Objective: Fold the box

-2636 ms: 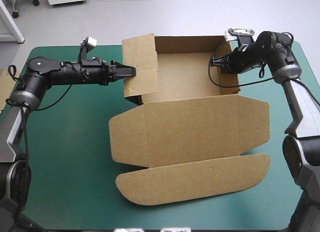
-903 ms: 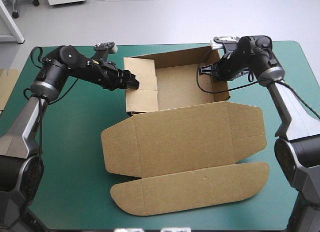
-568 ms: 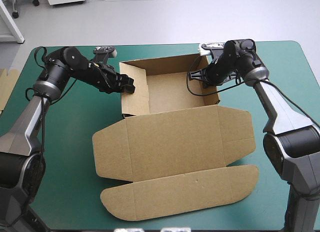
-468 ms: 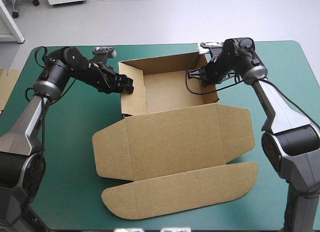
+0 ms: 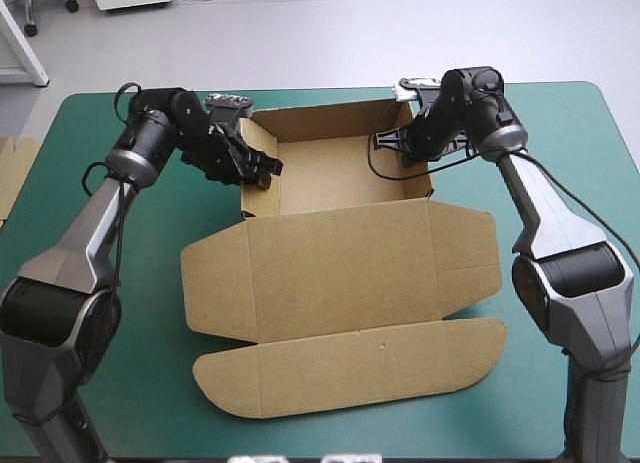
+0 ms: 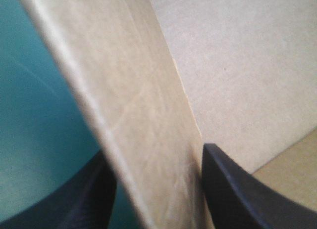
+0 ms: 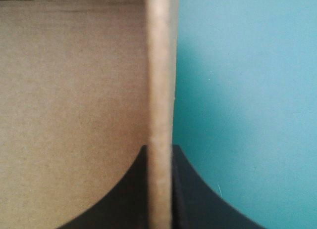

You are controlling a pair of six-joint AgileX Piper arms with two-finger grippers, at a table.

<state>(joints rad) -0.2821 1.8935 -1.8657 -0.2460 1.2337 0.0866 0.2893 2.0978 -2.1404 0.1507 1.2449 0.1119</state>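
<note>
Brown box (image 5: 340,268) of matte corrugated board lies mid-table on the teal-green cover (image 5: 150,383). Its open rectangular tray sits at the far side. The lid lies flat toward the near edge and ends in a long flap with rounded corners. The left gripper (image 5: 262,171) is closing on the tray's left wall, its black fingers (image 6: 223,189) still apart on either side of the tilted panel. The right gripper (image 5: 408,149) clamps the right wall, and its fingers (image 7: 190,194) are nearly closed on the upright edge. Another piece of board (image 5: 12,178) shows at the table's left edge.
</note>
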